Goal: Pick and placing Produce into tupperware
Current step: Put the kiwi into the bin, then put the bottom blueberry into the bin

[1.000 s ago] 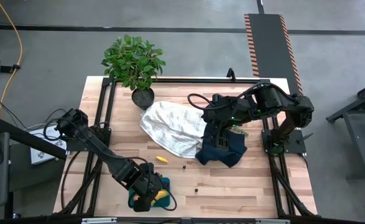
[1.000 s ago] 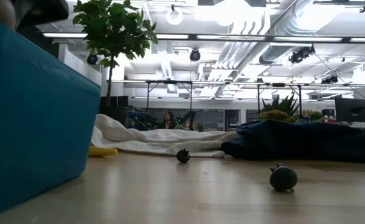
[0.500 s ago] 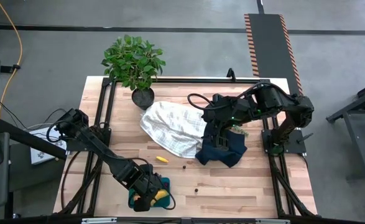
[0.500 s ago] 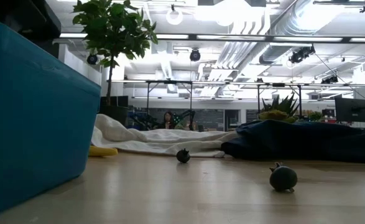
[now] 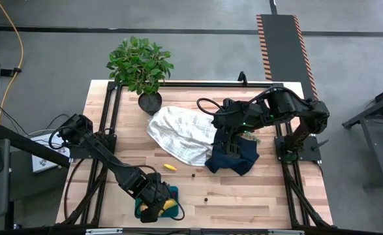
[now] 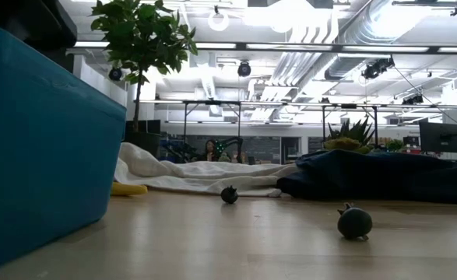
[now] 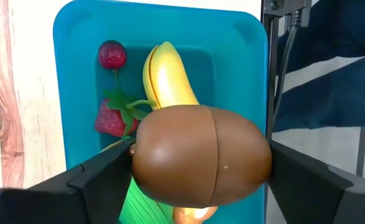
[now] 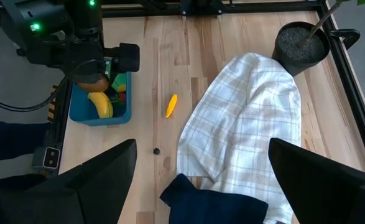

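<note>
The left end effector is hovering directly over the tupperware, grasping the brown kiwi between its fingers, positioned so the piece drops inside. Already lying in the tupperware are a banana, a strawberry and a cherry; the kiwi is hiding whatever sits beneath it. Beyond the tupperware, a yellow piece and two dark berries are remaining on the bench. Farther off, the right end effector is waiting released above the navy cloth, which may be concealing more produce
</note>
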{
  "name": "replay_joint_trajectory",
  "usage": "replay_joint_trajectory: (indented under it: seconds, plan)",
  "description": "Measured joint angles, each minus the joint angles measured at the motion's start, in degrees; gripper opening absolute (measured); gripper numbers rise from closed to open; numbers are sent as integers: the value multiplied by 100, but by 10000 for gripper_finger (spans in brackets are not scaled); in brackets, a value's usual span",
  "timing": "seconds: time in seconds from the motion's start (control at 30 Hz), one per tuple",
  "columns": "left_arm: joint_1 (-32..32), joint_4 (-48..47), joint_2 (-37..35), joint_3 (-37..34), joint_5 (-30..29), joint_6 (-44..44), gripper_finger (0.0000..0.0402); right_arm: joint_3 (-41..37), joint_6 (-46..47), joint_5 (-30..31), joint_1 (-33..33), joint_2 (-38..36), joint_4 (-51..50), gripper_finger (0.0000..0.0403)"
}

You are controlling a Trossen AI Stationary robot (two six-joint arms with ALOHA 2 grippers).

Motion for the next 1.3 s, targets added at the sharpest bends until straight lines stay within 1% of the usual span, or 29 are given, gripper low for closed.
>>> replay_joint_trajectory:
  seconds: [0.13, 0.23, 0.33, 0.43, 0.57, 0.73, 0.77, 0.87, 0.97, 1.07, 1.13, 1.3]
  plan:
    - [0, -2, -2, 0, -30, -2, 352, 0, 0, 0, 0, 0, 1, 354]
    - [0, -4, -2, 0, -37, -2, 361, 0, 0, 1, 0, 0, 1, 354]
    - [0, -7, -2, 0, -36, -2, 361, 0, 3, 0, 0, 0, 0, 354]
    - [4, -27, -2, 0, 29, -4, 354, 0, 59, -4, 0, 0, -1, 354]
    - [44, -82, -2, 0, 500, -216, 340, 0, 63, -111, 38, 0, -3, 354]
    - [169, -86, -19, 15, 1504, -437, 320, 0, 17, -133, 120, 2, -202, 354]
    - [173, -100, -20, 47, 1634, -435, 314, 0, 17, -133, 120, 6, -283, 354]
    - [208, -355, -22, 258, 1681, -325, 295, 0, 27, -172, 83, 89, -618, 354]
    - [248, -806, -22, 570, 1474, -132, 276, -6, 166, -327, 10, 268, -972, 354]
    - [280, -1502, -26, 1039, 1088, 106, 256, -7, -88, -579, 35, 389, -764, 344]
    - [282, -2037, -26, 1365, 707, 179, 243, 0, -251, -675, 98, 465, -481, 332]
    - [271, -3350, -26, 2314, -409, 195, 215, -7, -581, -721, 173, 756, -302, 282]
